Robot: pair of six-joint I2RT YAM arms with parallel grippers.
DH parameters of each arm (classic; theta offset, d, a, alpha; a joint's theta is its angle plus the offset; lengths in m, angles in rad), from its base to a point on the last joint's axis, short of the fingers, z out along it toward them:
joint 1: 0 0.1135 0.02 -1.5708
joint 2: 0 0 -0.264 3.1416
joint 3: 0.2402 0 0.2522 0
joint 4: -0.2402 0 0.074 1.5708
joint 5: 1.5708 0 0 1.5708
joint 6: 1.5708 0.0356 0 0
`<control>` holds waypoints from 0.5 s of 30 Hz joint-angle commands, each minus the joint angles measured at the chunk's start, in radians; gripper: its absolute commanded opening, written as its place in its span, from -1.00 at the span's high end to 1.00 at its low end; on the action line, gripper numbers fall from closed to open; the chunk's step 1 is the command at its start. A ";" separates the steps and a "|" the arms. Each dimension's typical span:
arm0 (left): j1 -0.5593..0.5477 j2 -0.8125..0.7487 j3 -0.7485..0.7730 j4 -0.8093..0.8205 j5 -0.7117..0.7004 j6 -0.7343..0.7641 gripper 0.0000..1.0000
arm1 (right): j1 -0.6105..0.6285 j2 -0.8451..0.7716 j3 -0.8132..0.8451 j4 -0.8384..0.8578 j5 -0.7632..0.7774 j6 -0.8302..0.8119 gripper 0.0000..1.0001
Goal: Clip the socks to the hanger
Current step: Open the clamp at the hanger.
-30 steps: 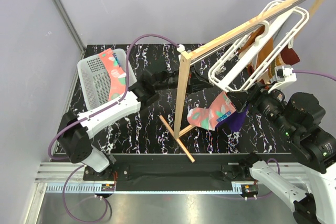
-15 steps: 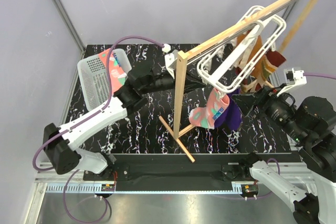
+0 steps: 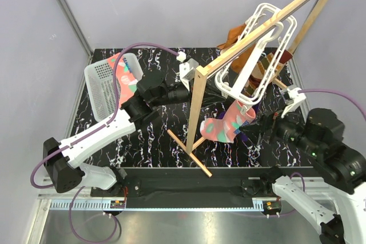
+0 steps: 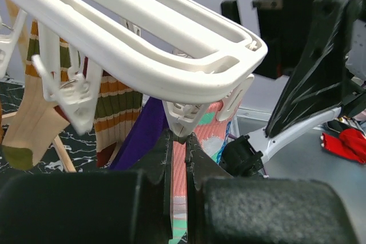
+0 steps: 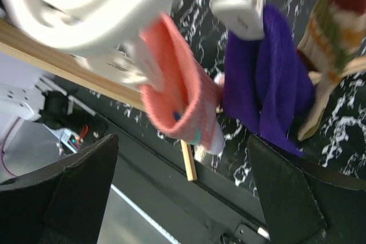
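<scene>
Where the hanger hung: white plastic rectangular drying frame (image 4: 171,84) on the light wooden rail stand (image 3: 197,112), toward 1 o'clock over the black marbled table (image 3: 154,141); steeply tilted, clips dangling.
Left pincer (image 4: 180,141): narrow. Its black fingers were closed at a small white clip, a pink knitted sock with teal patches (image 4: 179,187) hanging behind them. Could not tell whether the clip had bitten the cloth.
Right pincer (image 5: 180,147): wide, nothing between the fingers. It faced the pink sock and a plain purple cloth (image 5: 274,84) hanging beside it, touching neither.
Pink sock, top view: hung from the frame's low end near 7 o'clock of the frame, toe toward the table.
Tan socks with brown-orange-green stripes (image 4: 117,104): hung from clips on the frame's far side.
Second pink sock (image 3: 127,75): draped over the white perforated basket (image 3: 103,87) at 10 o'clock, well apart from the frame.
Handling, judged: socks light, soft, limp and stretchy; they would sag and fold wherever unsupported.
Hold, judged: pinch both layers at the cuff edge, leaving a strip of cuff showing above the fingers for the clip.
Frame, judged: light and free to swing; pushing on a clip would probably tip it, so it wanted steadying.
Stage, judged: pink sock at its clip, second pink sock not yet fetched.
</scene>
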 commanded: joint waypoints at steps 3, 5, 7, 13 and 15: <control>-0.021 -0.019 0.024 0.029 0.016 -0.016 1.00 | 0.002 -0.012 -0.161 0.138 0.008 0.052 -0.96; -0.021 -0.014 0.030 0.017 0.008 -0.013 1.00 | 0.002 -0.015 -0.195 0.198 0.148 0.083 -0.89; -0.021 -0.006 0.041 0.008 0.002 -0.009 1.00 | 0.002 -0.031 -0.238 0.252 0.250 0.131 -0.63; -0.021 -0.003 0.052 -0.023 -0.033 -0.002 1.00 | 0.002 0.017 -0.231 0.294 0.477 0.162 0.54; -0.020 -0.003 0.055 -0.035 -0.047 -0.001 1.00 | 0.002 0.057 -0.187 0.286 0.532 0.133 0.73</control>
